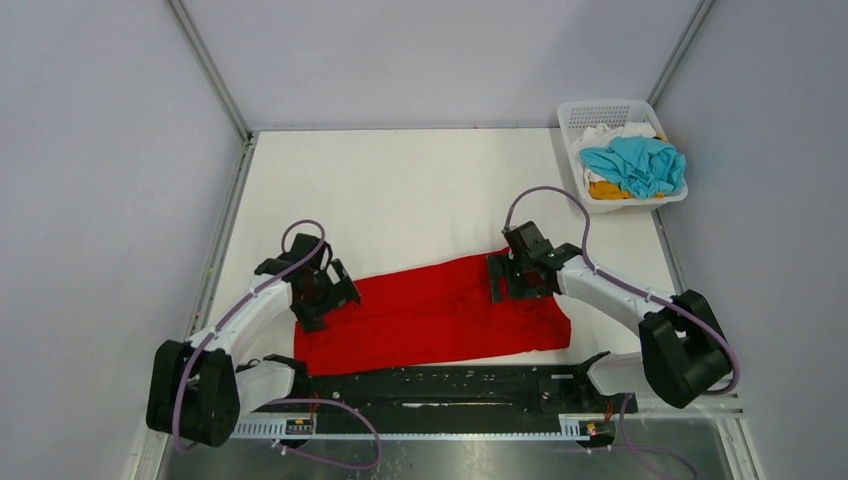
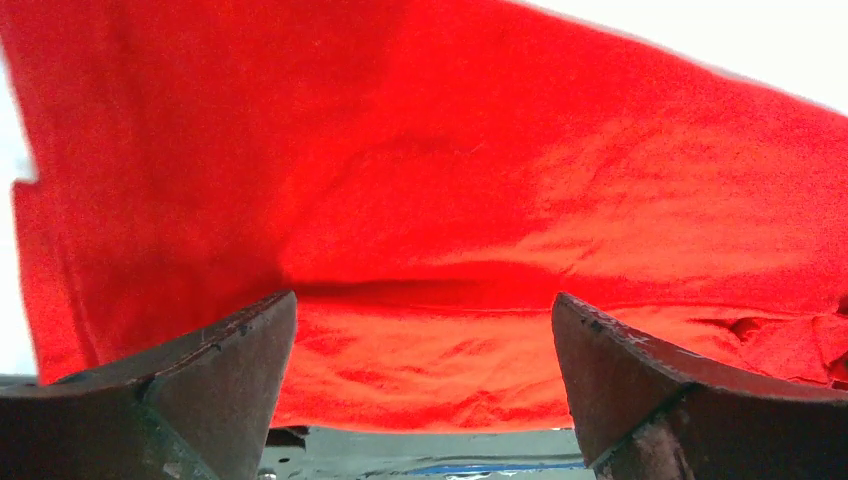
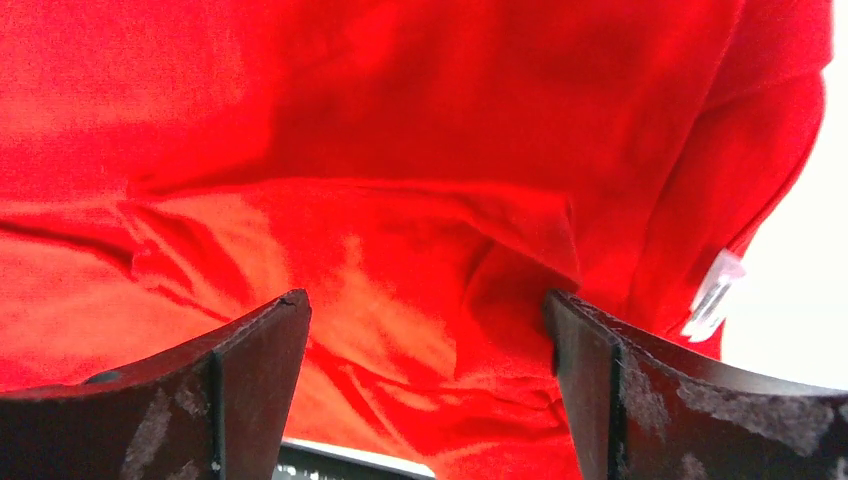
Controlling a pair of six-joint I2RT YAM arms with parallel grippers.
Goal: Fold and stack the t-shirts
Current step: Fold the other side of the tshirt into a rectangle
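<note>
The red t-shirt [image 1: 432, 313] lies folded lengthwise across the near part of the table. It fills the left wrist view [image 2: 450, 180] and the right wrist view [image 3: 400, 150]. My left gripper [image 1: 322, 290] hovers over the shirt's left end, jaws wide open and empty [image 2: 425, 310]. My right gripper [image 1: 518, 272] hovers over the shirt's far right corner, jaws wide open and empty [image 3: 428, 305]. A small white tag [image 3: 712, 295] shows near the shirt's right edge. The turquoise-blue t-shirt [image 1: 632, 163], the orange-yellow one [image 1: 606, 189] and the white one [image 1: 610, 133] lie bunched in the basket.
A white perforated plastic basket [image 1: 573, 150] stands at the far right corner of the white table [image 1: 420, 190]. A black rail [image 1: 440, 385] runs along the near edge between the arm bases. Grey walls close in the table on three sides.
</note>
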